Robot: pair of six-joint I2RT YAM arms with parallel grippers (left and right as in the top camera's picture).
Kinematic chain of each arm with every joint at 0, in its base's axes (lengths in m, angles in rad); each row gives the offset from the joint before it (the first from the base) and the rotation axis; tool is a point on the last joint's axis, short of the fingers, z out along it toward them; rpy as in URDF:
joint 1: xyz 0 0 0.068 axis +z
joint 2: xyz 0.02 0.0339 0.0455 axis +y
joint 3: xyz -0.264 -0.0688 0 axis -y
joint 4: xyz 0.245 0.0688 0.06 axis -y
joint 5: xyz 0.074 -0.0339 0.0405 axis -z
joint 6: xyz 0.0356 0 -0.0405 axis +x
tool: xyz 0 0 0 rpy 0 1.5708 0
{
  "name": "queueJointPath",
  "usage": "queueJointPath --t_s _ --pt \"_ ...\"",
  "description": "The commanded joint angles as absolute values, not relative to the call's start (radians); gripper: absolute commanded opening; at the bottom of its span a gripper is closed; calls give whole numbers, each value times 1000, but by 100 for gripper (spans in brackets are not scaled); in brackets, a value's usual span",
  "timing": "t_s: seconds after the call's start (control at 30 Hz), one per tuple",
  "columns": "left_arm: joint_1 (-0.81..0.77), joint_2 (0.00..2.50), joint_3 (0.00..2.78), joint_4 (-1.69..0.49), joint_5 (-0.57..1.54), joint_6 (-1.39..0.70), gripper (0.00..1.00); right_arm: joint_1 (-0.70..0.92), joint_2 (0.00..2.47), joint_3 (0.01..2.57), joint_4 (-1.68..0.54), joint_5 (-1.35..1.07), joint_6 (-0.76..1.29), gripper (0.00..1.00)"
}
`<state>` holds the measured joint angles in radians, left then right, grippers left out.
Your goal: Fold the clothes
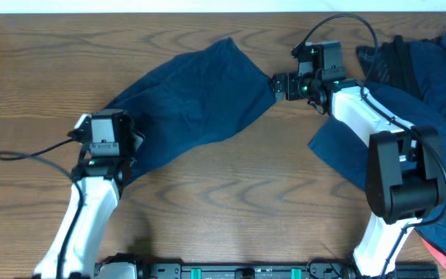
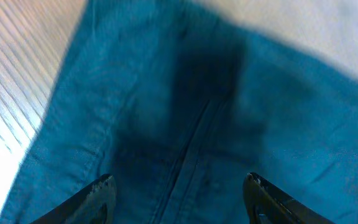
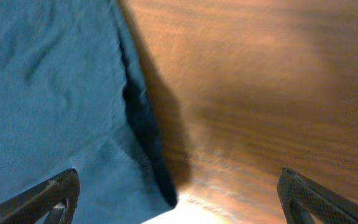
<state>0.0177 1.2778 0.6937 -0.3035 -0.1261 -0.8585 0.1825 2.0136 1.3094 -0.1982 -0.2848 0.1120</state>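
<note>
left gripper [image 2: 179,186] hangs partly open directly over a wrinkly dark navy garment [image 1: 200,97], with a seam running between its fingers. right gripper [image 3: 178,190], spread wide, straddles the garment's corner edge. the garment's long axis slants from the left gripper toward the pile of clothes [image 1: 432,70].

The overhead view is bright, evenly lit and sharp, with only faint shadows on the wooden table [image 1: 207,194]. Both wrist views are soft and blurred. The left one shows a dark shadow across the navy garment [image 2: 210,68] and washed-out glare top right; the right one has pale glare on the wood low down.
</note>
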Motion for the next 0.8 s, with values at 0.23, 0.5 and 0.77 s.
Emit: queueJointPath --t_s 0.23,0.5,0.77 --pt "20 1464 691 -306 -51 -842 67 223 2144 1314 -130 -401 46 98" --pt "21 1490 691 -306 -52 -842 67 270 2212 1314 -18 -429 47 69" --pt "21 1490 691 -311 -63 -813 67 262 2205 1314 -14 -364 90 1"
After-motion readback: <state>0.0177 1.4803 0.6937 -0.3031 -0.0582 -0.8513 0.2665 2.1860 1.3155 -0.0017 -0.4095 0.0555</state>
